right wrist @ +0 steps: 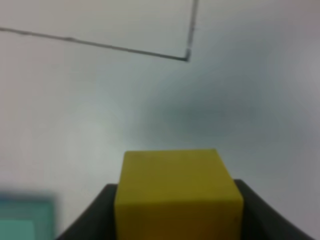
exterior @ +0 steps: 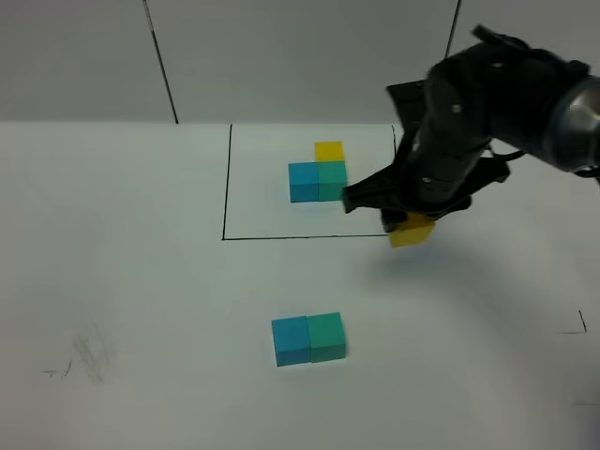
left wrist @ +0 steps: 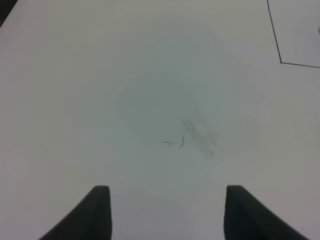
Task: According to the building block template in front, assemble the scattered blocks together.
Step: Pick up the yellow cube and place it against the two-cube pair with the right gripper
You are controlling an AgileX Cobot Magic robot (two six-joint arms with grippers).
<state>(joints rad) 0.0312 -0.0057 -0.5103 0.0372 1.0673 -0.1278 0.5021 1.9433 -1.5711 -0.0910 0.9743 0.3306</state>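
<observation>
Between the fingers of the right end effector [exterior: 406,225] we see a small matte yellow cube [exterior: 412,232], clamped from both sides. It appears to hang clear of the white surface [exterior: 141,281], slightly tilted, with a soft shadow beneath it. We judge the step in hand to be carrying this last loose block to the other two.

Just beside that end effector, toward the left arm's side and a little farther from the robot, lies the building block template [exterior: 319,173]. It is an L of three joined cubes, sky-blue and teal-green side by side with yellow behind the teal-green one. A thin black drawn rectangle [exterior: 225,187] frames it, and its near corner lies close under the held cube.

Well apart from the end effector, nearer the robot and toward the left arm's side, the loose sky-blue cube [exterior: 292,340] and the loose teal-green cube [exterior: 326,337] sit touching. They lie in the same order as in the template.

By our reading, the next move calls for:
- bringing the yellow cube across to the far face of the teal-green cube;
- squaring its edges to that cube;
- setting it down flush without nudging the pair apart.

The left end effector [left wrist: 167,200] hangs spread wide with nothing between its fingers. It is over a bare patch of surface with faint grey scuff marks [left wrist: 200,132] ahead of it.
</observation>
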